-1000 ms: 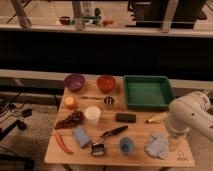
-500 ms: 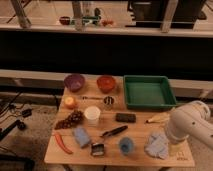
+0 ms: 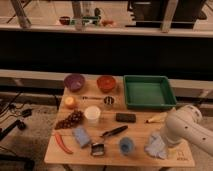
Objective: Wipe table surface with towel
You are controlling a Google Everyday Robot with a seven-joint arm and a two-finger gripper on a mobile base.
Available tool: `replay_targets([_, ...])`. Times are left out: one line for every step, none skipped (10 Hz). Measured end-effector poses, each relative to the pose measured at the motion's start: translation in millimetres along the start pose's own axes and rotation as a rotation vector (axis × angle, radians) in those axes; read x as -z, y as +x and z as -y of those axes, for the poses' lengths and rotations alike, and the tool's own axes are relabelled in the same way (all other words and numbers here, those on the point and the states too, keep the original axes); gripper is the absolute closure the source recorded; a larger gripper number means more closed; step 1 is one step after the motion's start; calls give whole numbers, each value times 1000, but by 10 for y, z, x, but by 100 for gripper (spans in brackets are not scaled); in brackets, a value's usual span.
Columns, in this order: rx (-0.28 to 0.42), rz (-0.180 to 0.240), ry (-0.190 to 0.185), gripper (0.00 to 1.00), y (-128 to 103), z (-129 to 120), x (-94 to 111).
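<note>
A crumpled light blue towel [image 3: 155, 145] lies on the wooden table [image 3: 140, 131] near its front right corner. My white arm [image 3: 187, 131] reaches in from the right and bends down over the towel. My gripper [image 3: 168, 142] is at the arm's low end, right at the towel's right edge, mostly hidden by the arm's own body.
A green tray [image 3: 147, 91] stands at the back right. A purple bowl [image 3: 74, 81], an orange bowl [image 3: 106, 82], a white cup [image 3: 92, 114], a blue cup [image 3: 126, 146], a black brush [image 3: 114, 132], a blue sponge [image 3: 81, 136], grapes [image 3: 70, 120] and a red chili [image 3: 62, 142] are spread over the table.
My arm has come down and a little left toward the towel. The towel and the other objects have not moved.
</note>
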Motion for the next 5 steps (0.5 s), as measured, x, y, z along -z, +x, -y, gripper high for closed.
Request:
replay_targets([-1,-1,1,20,6,-2,2])
replay_targets([-1,-1,0,20,3,1,2])
replay_targets([0,-1,1,20,1,3,2])
replay_targets([0,-2,1,20,4,3,9])
replay_targets([-9,0,1,20,21,-7,9])
